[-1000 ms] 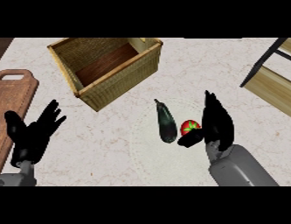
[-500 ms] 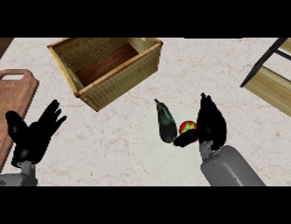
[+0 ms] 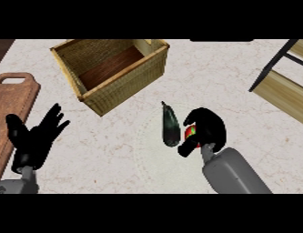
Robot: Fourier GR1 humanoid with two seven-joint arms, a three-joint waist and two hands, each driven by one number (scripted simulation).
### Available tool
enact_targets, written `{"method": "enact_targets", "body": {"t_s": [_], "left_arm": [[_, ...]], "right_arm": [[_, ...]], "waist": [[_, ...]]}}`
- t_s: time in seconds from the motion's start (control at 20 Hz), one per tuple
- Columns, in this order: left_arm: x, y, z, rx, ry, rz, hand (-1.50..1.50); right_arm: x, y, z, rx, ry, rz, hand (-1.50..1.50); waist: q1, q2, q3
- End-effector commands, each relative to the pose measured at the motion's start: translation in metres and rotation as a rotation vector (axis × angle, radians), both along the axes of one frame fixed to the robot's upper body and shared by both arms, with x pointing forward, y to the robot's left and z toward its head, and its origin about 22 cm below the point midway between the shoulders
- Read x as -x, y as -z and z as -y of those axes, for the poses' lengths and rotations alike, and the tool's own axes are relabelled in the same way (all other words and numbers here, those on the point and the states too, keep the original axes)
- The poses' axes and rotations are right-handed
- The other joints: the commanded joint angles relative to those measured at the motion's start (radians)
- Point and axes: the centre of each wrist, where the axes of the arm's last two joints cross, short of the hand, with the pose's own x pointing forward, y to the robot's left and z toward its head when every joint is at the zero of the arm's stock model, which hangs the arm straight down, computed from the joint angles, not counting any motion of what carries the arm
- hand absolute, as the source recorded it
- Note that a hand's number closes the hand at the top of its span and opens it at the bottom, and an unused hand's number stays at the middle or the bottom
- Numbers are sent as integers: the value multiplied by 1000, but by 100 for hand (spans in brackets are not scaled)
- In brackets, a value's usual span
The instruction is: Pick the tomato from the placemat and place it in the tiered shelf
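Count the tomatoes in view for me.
1. The tomato sits within the curled right robot hand, beside the dark vegetable; the wicker basket could hide more.

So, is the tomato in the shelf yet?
No, the tomato is down under the curled right hand, well apart from the shelf.

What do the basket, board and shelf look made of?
Basket: woven wicker or straw, matte; fine weave shows on its walls.
Board: wood, reddish-brown with grain streaks.
Shelf: pale wooden planks on a thin black frame, possibly metal.
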Motion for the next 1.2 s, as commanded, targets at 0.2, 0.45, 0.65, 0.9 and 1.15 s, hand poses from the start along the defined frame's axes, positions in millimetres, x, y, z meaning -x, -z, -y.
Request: {"method": "enact_targets", "body": {"t_s": [0.2, 0.45, 0.65, 0.9, 1.15], "left_arm": [[8, 22, 17, 5, -4, -78, 0], [4, 6, -8, 13, -24, -90, 0], [10, 10, 4, -14, -10, -74, 0], [3, 18, 2, 7, -8, -81, 0], [19, 17, -3, 3, -14, -71, 0]], "right_arm": [[19, -16, -36, -11, -86, 158, 150], [-3, -43, 30, -40, 112, 223, 150], [-4, -84, 61, -47, 215, 335, 150], [10, -159, 44, 30, 268, 508, 150], [21, -219, 56, 97, 405, 658, 150]], "waist": [[-1, 16, -1], [-4, 17, -1], [-9, 14, -1], [-18, 12, -3], [-12, 8, -4]]}}
